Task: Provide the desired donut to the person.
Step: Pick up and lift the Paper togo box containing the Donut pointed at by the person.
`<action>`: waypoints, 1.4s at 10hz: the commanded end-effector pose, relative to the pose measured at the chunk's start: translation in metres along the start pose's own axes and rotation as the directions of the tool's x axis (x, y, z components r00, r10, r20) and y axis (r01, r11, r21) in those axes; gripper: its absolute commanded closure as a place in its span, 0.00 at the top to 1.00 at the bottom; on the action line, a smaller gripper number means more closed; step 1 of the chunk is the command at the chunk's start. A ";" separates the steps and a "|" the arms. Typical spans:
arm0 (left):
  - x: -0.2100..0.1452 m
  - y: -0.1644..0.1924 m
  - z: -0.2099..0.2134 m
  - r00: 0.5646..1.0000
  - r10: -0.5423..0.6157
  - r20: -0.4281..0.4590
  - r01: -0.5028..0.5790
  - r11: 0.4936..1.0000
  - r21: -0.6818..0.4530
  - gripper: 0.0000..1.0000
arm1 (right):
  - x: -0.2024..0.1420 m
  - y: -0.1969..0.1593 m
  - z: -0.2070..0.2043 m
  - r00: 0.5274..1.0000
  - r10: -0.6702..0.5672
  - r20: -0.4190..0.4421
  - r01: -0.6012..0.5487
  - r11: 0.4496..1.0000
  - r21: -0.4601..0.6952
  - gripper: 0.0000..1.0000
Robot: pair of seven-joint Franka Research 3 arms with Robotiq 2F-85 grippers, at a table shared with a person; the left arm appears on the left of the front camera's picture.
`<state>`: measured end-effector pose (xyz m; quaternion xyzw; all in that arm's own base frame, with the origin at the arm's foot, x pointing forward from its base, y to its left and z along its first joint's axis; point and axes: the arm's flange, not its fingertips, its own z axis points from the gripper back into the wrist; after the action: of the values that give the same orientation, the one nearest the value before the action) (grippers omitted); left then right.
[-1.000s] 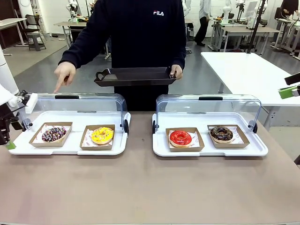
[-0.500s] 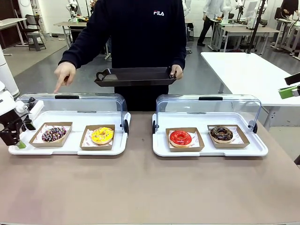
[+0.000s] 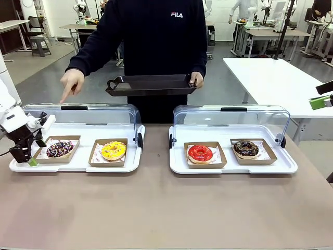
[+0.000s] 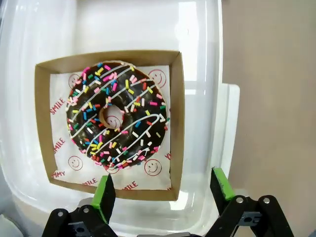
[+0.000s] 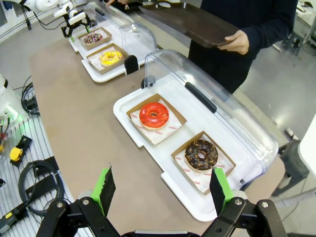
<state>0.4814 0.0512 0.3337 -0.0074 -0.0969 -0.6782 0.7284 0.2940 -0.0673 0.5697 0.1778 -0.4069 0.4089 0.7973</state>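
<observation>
The person (image 3: 156,36) stands at the far side, one hand (image 3: 70,83) pointing down at the left case, the other holding a dark tray (image 3: 150,84). A chocolate donut with coloured sprinkles (image 3: 60,149) (image 4: 117,115) lies in a cardboard tray at the left of the left white tray (image 3: 78,164). My left gripper (image 3: 30,156) (image 4: 165,190) hovers open just over that cardboard tray's left edge. A yellow donut (image 3: 113,150) sits beside it. My right gripper (image 5: 160,190) is open, high and to the right of the right case, holding nothing.
The right white tray (image 3: 234,166) holds a red donut (image 3: 200,153) (image 5: 153,115) and a dark chocolate donut (image 3: 245,149) (image 5: 201,154). Both clear lids (image 3: 231,122) are swung up at the back. Bare brown tabletop (image 3: 166,208) lies in front. A white table (image 3: 281,83) stands at the right.
My left gripper has moved right and inward, from the tray's outer left edge to over the sprinkled donut's cardboard tray. The person keeps pointing.
</observation>
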 end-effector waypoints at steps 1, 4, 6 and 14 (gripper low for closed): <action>-0.004 0.003 -0.001 0.999 -0.003 -0.046 0.003 1.000 0.001 1.00 | -0.001 -0.002 -0.003 1.000 0.001 0.015 -0.001 1.000 0.010 1.00; -0.003 0.005 -0.002 0.999 -0.025 -0.036 0.026 1.000 0.018 1.00 | -0.001 -0.002 -0.003 1.000 0.001 0.015 -0.001 1.000 0.010 1.00; -0.001 0.004 -0.001 0.998 -0.007 -0.068 0.006 1.000 -0.009 0.44 | -0.001 -0.002 -0.003 1.000 0.001 0.015 -0.001 1.000 0.010 1.00; -0.003 0.004 -0.007 0.999 0.011 -0.039 -0.012 1.000 -0.022 0.00 | -0.001 -0.002 -0.003 1.000 0.001 0.015 -0.001 1.000 0.010 1.00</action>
<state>0.4832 0.0511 0.3284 0.0034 -0.0751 -0.6787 0.7305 0.2940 -0.0673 0.5697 0.1778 -0.4069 0.4089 0.7973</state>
